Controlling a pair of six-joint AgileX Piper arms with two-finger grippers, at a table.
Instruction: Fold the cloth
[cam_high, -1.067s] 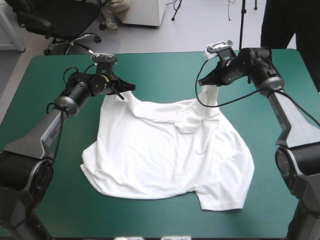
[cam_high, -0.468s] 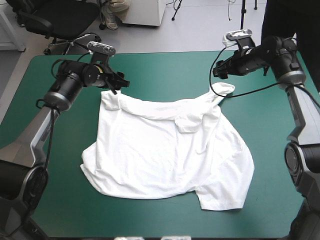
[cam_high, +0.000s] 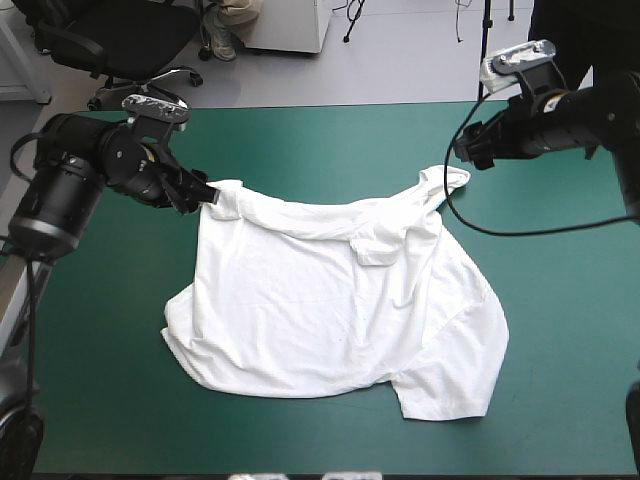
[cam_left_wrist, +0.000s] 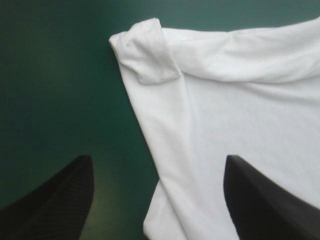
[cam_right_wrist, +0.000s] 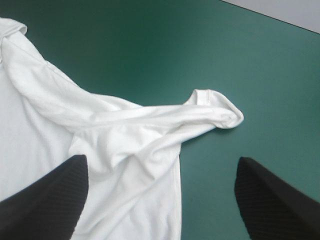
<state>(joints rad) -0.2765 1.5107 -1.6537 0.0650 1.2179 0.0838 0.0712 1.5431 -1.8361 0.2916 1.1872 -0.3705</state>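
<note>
The T-shirt (cam_high: 330, 300) is shown plain white, the table cover (cam_high: 100, 400) teal-green, the fingers (cam_left_wrist: 50, 210) black, all unpatterned.

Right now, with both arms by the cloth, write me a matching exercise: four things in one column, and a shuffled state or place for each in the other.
Things:
1. left gripper
2. right gripper
3. T-shirt
4. table cover

States or places:
A. teal-green, bare along the far edge
B. open, by the T-shirt's far right corner
C. white, spread out with wrinkles
D. open, at the T-shirt's far left corner

Pairs: 1-D, 2-B, 3-C, 4-A
</note>
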